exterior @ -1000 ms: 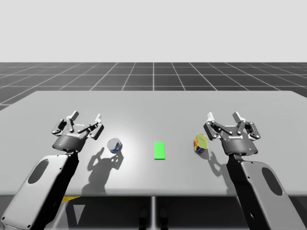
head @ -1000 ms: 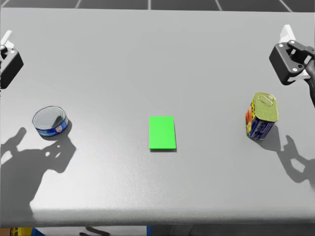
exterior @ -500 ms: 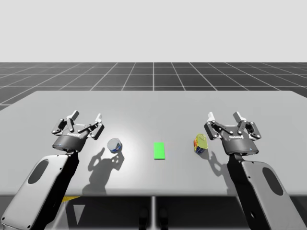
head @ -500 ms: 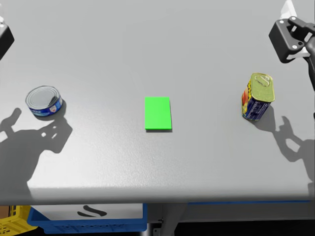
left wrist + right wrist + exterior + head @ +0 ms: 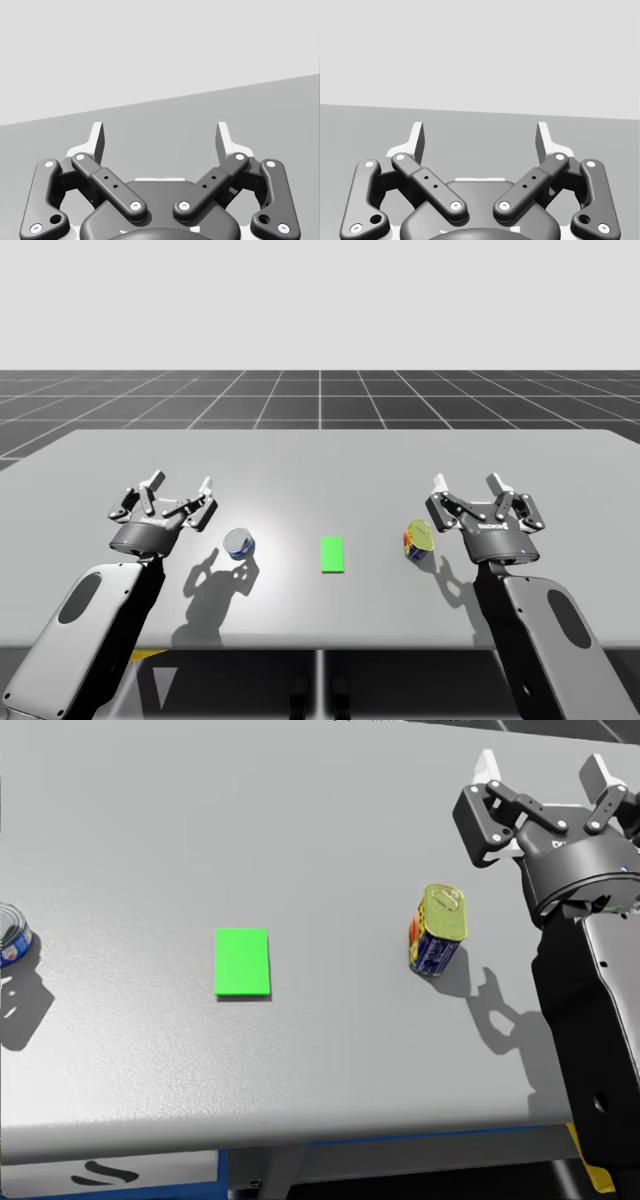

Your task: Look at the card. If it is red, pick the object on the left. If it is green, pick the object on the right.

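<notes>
1. Card (image 5: 332,554): green, lying flat on the grey table (image 5: 320,465), midway between the two cans and touching neither
2. Object on the right: an oblong can (image 5: 418,539) with a yellow top and blue and red sides, resting on the table well apart from the card; the head view confirms it (image 5: 438,930) to the right of the card (image 5: 242,962)
3. Object on the left: a low round blue can (image 5: 238,543) with a silver top facing up, at the head view's left edge (image 5: 10,935)
4. Right gripper (image 5: 465,483): fingers spread wide with nothing between them; it is held above the table just beside the oblong can on its outer side, not touching; the right wrist view (image 5: 480,137) has bare table ahead of the fingers
5. Left gripper (image 5: 180,483): fingers likewise apart and holding nothing; near the round blue can on its outer side, clear of it; the left wrist view (image 5: 160,137) has bare table ahead
</notes>
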Robot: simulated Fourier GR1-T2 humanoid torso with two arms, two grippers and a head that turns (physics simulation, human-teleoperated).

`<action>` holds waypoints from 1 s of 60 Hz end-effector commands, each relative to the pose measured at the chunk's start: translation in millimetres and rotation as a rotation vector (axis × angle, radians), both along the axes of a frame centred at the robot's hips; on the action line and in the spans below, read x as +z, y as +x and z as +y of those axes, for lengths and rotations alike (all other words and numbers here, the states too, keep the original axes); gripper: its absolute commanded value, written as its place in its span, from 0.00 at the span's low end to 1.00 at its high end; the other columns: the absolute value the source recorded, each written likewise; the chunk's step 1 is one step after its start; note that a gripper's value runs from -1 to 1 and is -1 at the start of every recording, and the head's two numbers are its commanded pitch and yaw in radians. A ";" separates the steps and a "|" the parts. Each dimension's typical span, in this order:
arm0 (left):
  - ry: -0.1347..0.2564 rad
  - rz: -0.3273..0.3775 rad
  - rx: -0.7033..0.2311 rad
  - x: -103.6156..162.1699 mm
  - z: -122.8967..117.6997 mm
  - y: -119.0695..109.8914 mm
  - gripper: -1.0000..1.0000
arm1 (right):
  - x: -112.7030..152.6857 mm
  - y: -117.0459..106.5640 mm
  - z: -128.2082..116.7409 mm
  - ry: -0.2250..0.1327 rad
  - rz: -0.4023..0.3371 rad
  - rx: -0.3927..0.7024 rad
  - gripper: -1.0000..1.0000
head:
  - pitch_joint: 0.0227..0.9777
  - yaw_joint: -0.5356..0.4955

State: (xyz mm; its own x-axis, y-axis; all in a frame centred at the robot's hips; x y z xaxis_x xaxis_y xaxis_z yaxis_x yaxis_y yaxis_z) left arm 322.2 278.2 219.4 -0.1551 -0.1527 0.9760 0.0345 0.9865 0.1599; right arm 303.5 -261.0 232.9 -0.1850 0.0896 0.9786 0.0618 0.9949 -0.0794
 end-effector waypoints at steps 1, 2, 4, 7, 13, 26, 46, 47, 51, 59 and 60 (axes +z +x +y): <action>0.000 -0.001 -0.005 -1.8 -2.0 0.6 0.00 | 0.0 -0.1 -0.1 0.001 -0.001 0.000 0.00 | 0.92 0.28; 0.000 -0.001 -0.005 -1.8 -2.0 0.7 0.00 | 0.0 -0.1 -0.1 0.001 -0.001 0.000 0.00 | 0.92 0.27; 0.000 -0.002 -0.006 -1.9 -2.1 0.7 0.00 | 0.0 -0.1 -0.3 0.002 -0.001 0.000 0.00 | 0.92 0.25; -0.001 -0.003 -0.006 -1.9 -2.2 0.8 0.00 | 0.0 -0.1 -0.3 0.002 -0.002 0.000 0.00 | 0.92 0.23; -0.001 -0.003 -0.007 -1.8 -2.1 0.4 0.00 | -0.1 -0.2 -0.2 0.002 -0.002 -0.001 0.00 | 0.93 0.18; -0.003 -0.003 -0.009 -2.1 -1.9 0.5 0.00 | -0.2 -0.1 0.1 0.004 -0.004 -0.002 0.00 | 0.92 0.14; -0.008 -0.003 -0.008 -1.3 -1.3 -0.7 0.00 | 6.5 -4.4 4.4 0.002 -0.011 -0.041 0.00 | 0.90 0.14; -0.008 -0.002 -0.008 -1.3 -1.4 -0.7 0.00 | 7.5 -5.5 4.6 0.002 -0.013 -0.046 0.00 | 0.90 0.14; -0.007 0.000 -0.009 -2.2 -1.6 -0.5 0.00 | 13.9 -12.7 5.5 0.047 0.001 -0.018 0.00 | 0.90 0.14; -0.006 0.004 -0.011 -2.9 -2.1 -0.2 0.00 | 21.5 -27.2 9.4 0.088 0.050 -0.004 0.00 | 0.89 0.14; -0.006 0.004 -0.011 -2.9 -2.2 -0.3 0.00 | 21.5 -29.6 10.9 0.080 0.048 -0.015 0.00 | 0.89 0.14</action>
